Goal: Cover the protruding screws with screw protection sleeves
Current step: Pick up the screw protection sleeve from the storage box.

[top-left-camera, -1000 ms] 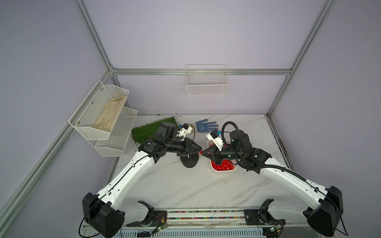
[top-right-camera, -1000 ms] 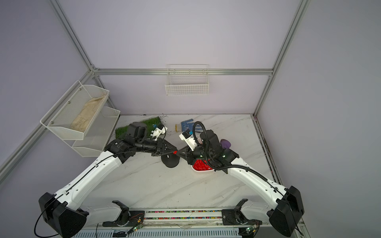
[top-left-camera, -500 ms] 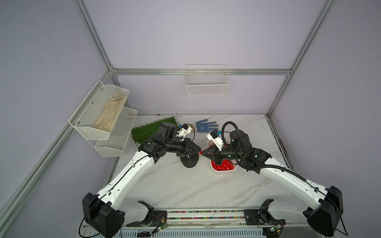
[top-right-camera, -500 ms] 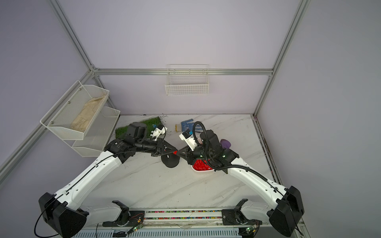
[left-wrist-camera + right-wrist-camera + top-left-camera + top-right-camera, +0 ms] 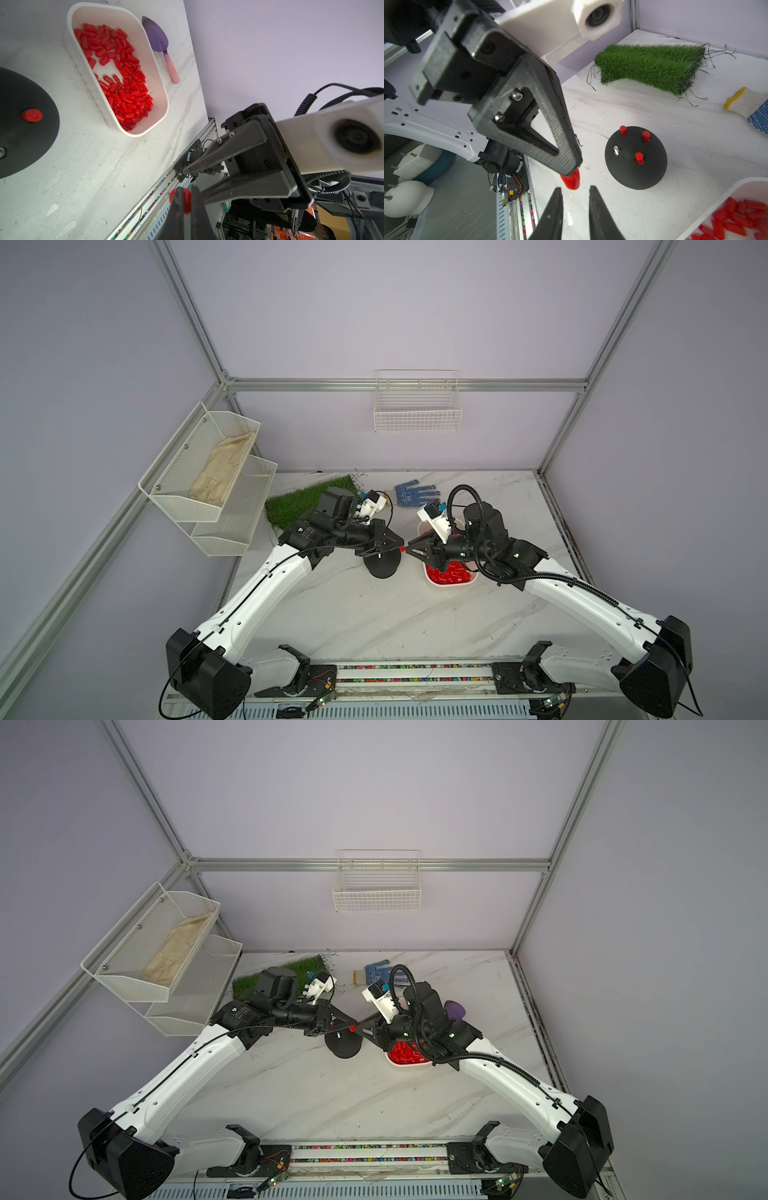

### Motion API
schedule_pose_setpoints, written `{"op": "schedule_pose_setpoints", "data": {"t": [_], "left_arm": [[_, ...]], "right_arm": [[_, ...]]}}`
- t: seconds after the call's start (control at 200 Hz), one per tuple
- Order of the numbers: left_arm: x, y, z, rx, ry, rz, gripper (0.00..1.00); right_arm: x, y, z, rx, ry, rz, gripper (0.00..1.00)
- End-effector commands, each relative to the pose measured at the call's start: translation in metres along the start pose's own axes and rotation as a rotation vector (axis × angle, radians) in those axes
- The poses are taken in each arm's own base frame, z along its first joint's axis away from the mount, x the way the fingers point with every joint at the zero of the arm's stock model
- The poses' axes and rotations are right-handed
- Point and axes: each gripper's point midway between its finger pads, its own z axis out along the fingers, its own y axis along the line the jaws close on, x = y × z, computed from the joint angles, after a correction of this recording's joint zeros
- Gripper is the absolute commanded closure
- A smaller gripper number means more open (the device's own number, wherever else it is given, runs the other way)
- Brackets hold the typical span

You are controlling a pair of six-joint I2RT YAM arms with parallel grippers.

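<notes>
Right wrist view: left pincer pinches a red sleeve, right pincer stands spread beside it — best lower it upright onto the bare screw.

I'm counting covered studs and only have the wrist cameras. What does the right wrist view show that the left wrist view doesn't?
Only the right wrist view shows the whole top of the black dome, with three red-capped studs and one bare stud, plus the green turf and the glove. Only the left wrist view shows the entire white tray and the purple trowel. Both show the left gripper shut on a red sleeve, the open right gripper, part of the dome, and loose sleeves in the tray.
</notes>
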Motion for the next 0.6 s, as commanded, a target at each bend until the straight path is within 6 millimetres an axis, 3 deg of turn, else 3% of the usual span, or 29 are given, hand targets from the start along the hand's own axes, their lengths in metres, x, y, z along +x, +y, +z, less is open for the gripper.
{"op": "schedule_pose_setpoints", "data": {"t": [0.0, 0.18, 0.595], "left_arm": [[-0.014, -0.018, -0.017, -0.015, -0.075, 0.095, 0.93], [-0.02, 0.0, -0.024, -0.132, -0.136, 0.108, 0.93], [-0.033, 0.058, -0.035, -0.379, -0.298, 0.076, 0.92]], "right_arm": [[-0.023, 0.012, -0.015, 0.003, -0.064, -0.039, 0.74], [-0.023, 0.006, -0.016, 0.04, -0.069, -0.028, 0.73], [0.001, -0.024, -0.005, 0.149, -0.066, 0.018, 0.73]]}}
